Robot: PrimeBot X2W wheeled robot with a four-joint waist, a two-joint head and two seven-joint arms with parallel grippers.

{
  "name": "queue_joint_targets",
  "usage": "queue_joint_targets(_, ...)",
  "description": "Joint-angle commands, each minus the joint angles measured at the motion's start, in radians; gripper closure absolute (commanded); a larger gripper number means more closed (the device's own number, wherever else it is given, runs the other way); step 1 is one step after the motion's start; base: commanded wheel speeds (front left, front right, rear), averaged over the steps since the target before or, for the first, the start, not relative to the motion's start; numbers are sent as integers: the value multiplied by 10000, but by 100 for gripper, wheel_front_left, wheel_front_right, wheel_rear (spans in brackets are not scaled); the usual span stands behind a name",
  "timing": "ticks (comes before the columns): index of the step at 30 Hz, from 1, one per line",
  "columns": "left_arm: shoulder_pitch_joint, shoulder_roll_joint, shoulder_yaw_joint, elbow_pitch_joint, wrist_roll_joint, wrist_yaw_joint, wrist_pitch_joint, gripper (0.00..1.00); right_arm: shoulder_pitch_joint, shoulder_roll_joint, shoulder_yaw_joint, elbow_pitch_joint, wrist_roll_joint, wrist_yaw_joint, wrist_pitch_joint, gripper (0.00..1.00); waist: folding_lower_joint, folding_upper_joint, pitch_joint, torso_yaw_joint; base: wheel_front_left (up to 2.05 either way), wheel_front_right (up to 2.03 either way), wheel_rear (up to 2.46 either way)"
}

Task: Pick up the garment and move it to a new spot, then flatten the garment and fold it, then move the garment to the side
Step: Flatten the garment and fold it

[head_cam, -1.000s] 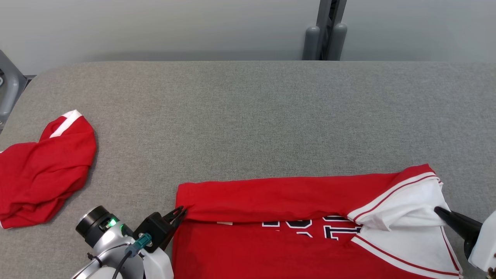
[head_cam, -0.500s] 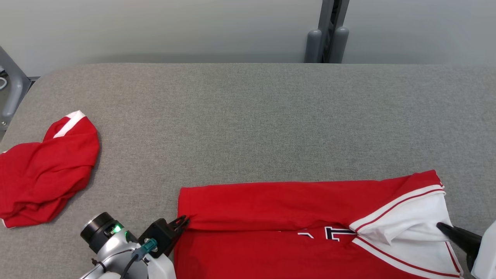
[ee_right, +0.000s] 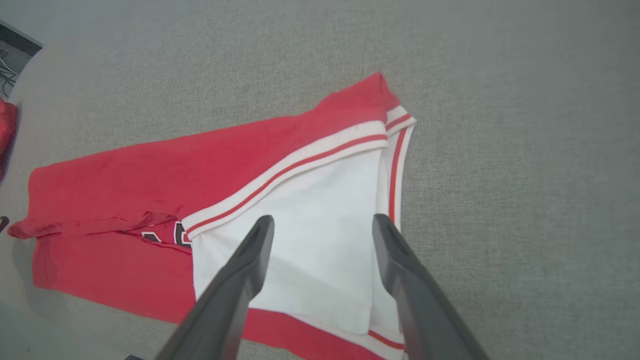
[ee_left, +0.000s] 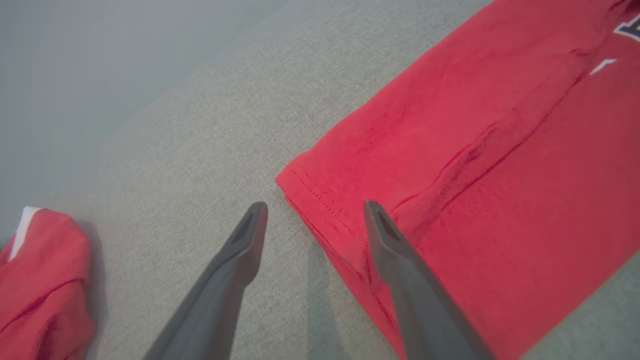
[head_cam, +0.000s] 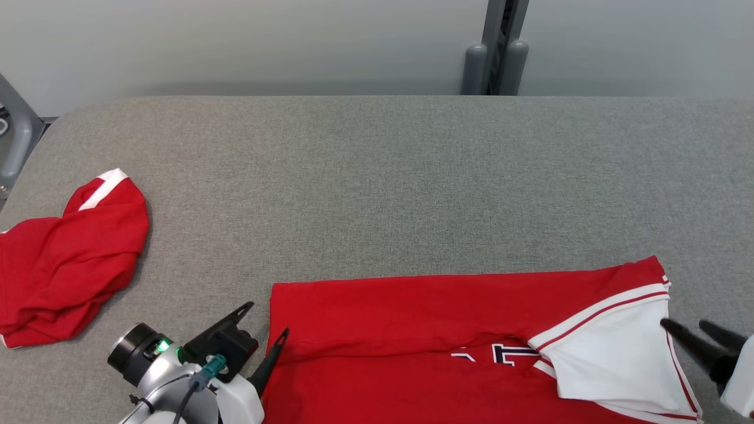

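Grey woven cloth covers the desk point(head_cam: 377, 176), and the red jersey with white striped trim and dark lettering point(head_cam: 412, 306) lies along its near edge, right of the middle, with its far long side folded over toward me. Both my left jaws and my right jaws stand wide and hold nothing.

At the jersey's left end, one of my left fingers point(ee_left: 400, 270) is over the stitched hem and the other is over bare desk. If I pull away low, that finger could catch the hem and drag the folded layer back open. A raised crease runs along the flap there, so I judge the fold is not lying fully flat and could shift at a light tug.

At the right end, my right fingers point(ee_right: 235, 280) stand over the white panel, which lies loosely on the red. A careless pinch might take the top layer alone and leave the lower one behind, skewing the next fold.

A crumpled red garment with a white band point(head_cam: 65, 265) sits at the desk's left edge, well apart. Moving the jersey to that side could tangle the two. Whether the jersey overhangs the near edge, I cannot tell.
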Motion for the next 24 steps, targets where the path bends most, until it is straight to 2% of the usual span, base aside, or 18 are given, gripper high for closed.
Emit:
queue_joint_targets(1,-31,-18,212,-103,-134,195,-137,0,-245,-37,-93,-176,-145,1,-329,0,0,0,-6,-5,0,0,0)
queue_joint_targets(7,80,-459,1131,-439,-843,993,-908,0,-818,113,233,-368,-469,1,-2446,0,0,0,-78,-71,0,0,0)
queue_joint_targets(10,180,-852,1654,-565,-1356,1278,-1544,0,-1071,210,398,-153,-701,1,-3974,0,0,0,-119,-94,0,0,0)
queue_joint_targets(11,201,-1150,2083,-651,-1719,1509,-2092,0,-1203,198,636,-10,-885,1,-5035,0,0,0,-126,-102,0,0,0)
queue_joint_targets(13,210,-1427,2374,-709,-1924,1665,-2613,0,-1291,91,928,149,-1135,1,-6177,0,0,0,-122,-91,0,0,0)
queue_joint_targets(18,479,-2124,2914,-800,-2027,1847,-3210,0,-1347,-97,1709,800,-2104,1,-8840,0,0,0,-148,-106,0,0,0)
queue_joint_targets(22,818,-2757,3604,-1201,-1625,1641,-3248,0,-1284,125,1981,1460,-2720,1,-10519,0,0,0,-161,-143,0,0,0)
queue_joint_targets(24,1142,-3090,3996,-1371,-1310,1463,-3243,0,-1259,272,2028,1743,-2918,1,-10966,0,0,0,-149,-169,0,0,0)
